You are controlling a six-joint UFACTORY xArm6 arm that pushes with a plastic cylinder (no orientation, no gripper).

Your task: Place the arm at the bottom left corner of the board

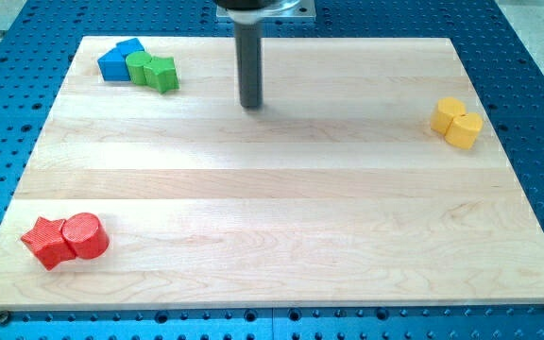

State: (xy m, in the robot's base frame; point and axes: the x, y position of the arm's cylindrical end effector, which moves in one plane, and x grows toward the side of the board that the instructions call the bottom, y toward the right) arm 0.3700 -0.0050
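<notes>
Tip [251, 105] near board [281, 217] top centre, right of green blocks [153, 71]; no hand visible, state untellable

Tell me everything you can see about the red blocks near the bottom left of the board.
The red blocks are two pieces touching side by side near the view's bottom left corner of the wooden board. The red star-shaped block lies toward the view's left; the red cylinder stands upright against its right side, round face up. Both look matte, solid and evenly coloured. Nothing else touches them. My tip is far off, near the view's top centre.
</notes>
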